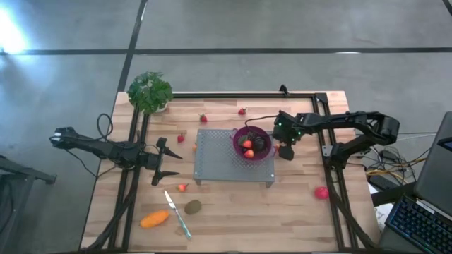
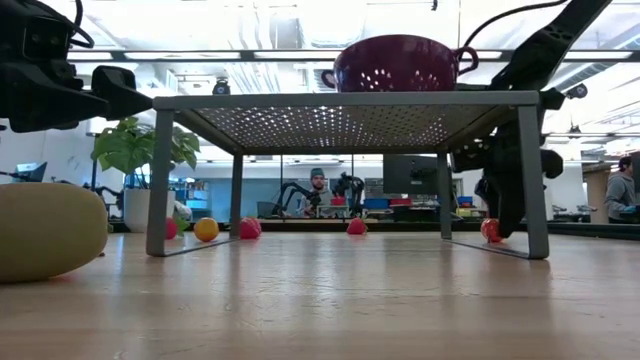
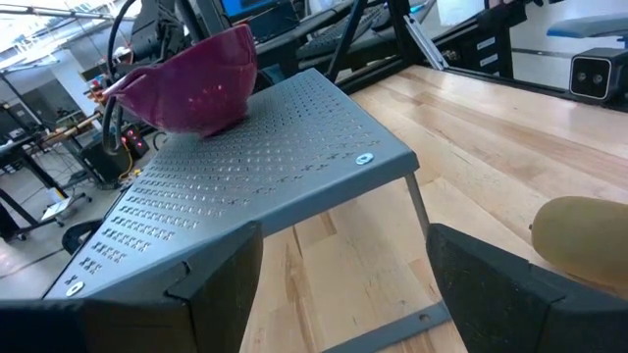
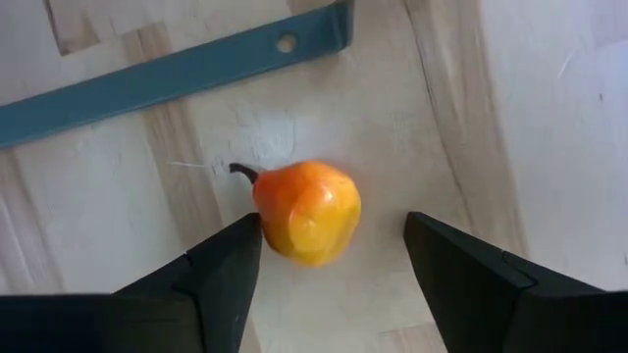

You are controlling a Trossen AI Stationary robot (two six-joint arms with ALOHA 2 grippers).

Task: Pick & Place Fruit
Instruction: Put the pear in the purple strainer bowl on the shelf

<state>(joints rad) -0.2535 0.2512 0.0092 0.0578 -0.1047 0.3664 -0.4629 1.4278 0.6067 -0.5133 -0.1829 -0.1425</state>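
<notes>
Looking straight down through the right wrist view, I see a small orange-yellow fruit with a short dark stem point(image 4: 306, 213) lying on the bare wood just beside the foot of the perforated metal stand point(image 1: 234, 156). My right gripper point(image 4: 334, 260) is down over it, fingers spread wide on either side and gripping nothing. On top of the stand sits the purple colander point(image 1: 252, 143), already holding a few pieces. I judge this to be the reach-and-grasp step: the fingertips already bracket the fruit, and now they close. The left gripper point(image 1: 167, 162) waits open and empty at the stand's other end, with the kiwi point(image 1: 192, 207), orange piece point(image 1: 155, 219) and knife point(image 1: 178, 214) nearby.
</notes>
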